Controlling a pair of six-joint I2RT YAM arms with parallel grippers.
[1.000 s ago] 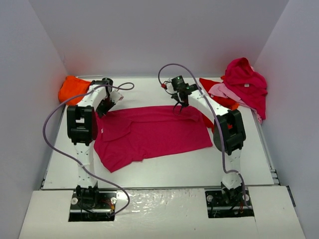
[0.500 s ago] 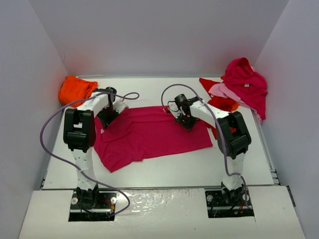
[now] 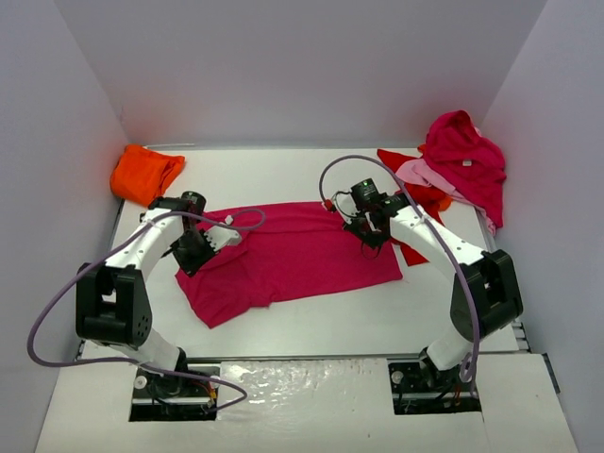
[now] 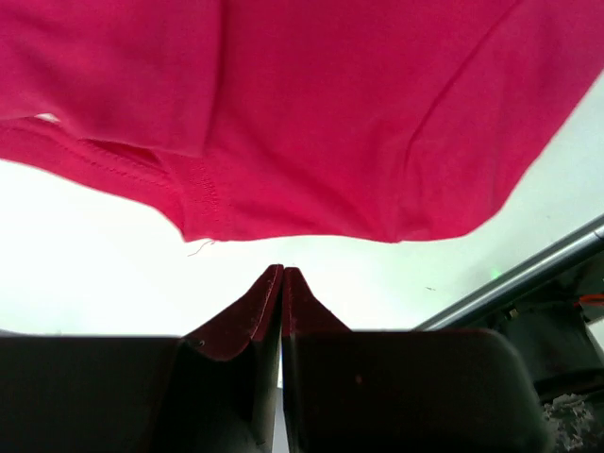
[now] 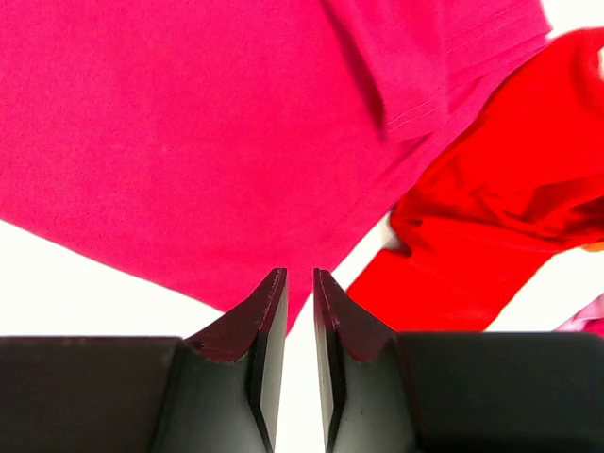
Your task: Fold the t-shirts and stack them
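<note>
The magenta t-shirt (image 3: 302, 255) is lying spread mid-table, its long axis running left to right, just ahead of both sets of jaws. The left gripper (image 3: 193, 253) is being held at its left end, jaws pressed together on nothing. The right gripper (image 3: 371, 236), at the right end beside the red t-shirt (image 5: 491, 217), is being parted slightly and is empty. Against a second ago, both grippers are being drawn nearward from the far hem, and the right jaws were then closed.
</note>
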